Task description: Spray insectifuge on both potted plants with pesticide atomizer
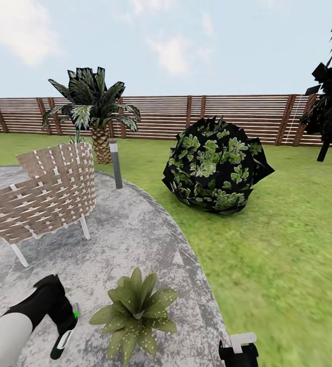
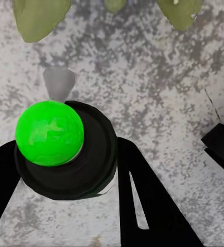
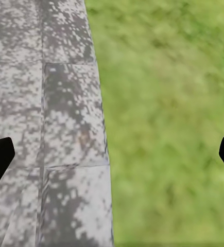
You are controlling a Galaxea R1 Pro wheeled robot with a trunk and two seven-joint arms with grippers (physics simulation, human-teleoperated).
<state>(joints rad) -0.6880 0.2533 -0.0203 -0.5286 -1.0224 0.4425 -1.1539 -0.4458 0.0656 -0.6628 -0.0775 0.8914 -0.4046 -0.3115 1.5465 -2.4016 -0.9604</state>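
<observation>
My left gripper (image 1: 65, 326) hangs low over the stone patio, shut on the pesticide atomizer (image 1: 63, 342). In the left wrist view the atomizer (image 2: 65, 154) appears from above: a black round head, a bright green top and a small grey nozzle, with black fingers (image 2: 142, 200) on either side. One potted plant (image 1: 135, 312), a low rosette of speckled green leaves, stands on the patio just right of that gripper; its leaf tips (image 2: 39, 18) lie ahead of the nozzle. My right gripper (image 1: 238, 351) is open and empty over the patio's edge (image 3: 104, 154).
A woven chair (image 1: 46, 196) stands at the left on the round grey patio (image 1: 135, 234). A grey post lamp (image 1: 116, 164), a tall palm (image 1: 92, 109) and a dark round bush (image 1: 214, 165) lie beyond. Lawn (image 1: 288, 244) stretches right to the slat fence (image 1: 227, 117).
</observation>
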